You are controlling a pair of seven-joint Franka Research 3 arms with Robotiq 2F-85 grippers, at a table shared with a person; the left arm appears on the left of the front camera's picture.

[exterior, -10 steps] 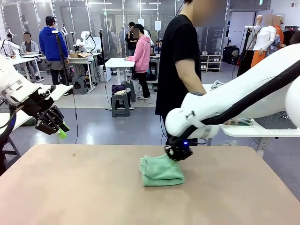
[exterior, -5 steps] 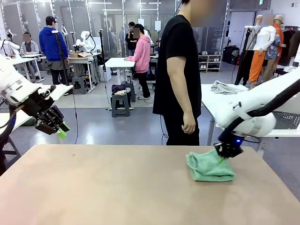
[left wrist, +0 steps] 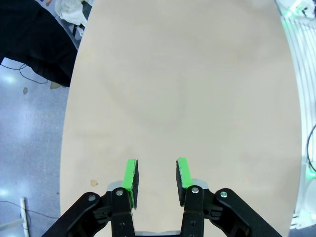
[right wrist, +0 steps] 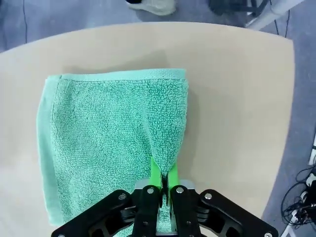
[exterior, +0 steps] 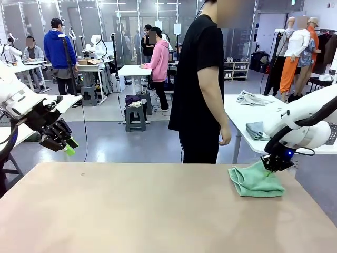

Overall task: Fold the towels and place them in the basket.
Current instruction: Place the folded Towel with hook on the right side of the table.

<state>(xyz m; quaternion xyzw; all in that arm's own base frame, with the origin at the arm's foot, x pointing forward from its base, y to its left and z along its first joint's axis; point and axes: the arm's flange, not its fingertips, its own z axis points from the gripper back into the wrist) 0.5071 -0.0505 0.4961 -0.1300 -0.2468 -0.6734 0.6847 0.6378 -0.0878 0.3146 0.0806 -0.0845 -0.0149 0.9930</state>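
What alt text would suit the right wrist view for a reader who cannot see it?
The right gripper, shut, pinches a raised fold of the folded mint green towel, which lies flat on the tan table. Blue-grey floor shows beyond the table's curved far edge.

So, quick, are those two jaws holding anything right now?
Left gripper: jaws open, holding nothing.
Right gripper: jaws closed on the green towel.

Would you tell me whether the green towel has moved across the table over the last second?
Yes. The green towel, pinched by the right gripper, has slid from the middle of the table toward its right edge.
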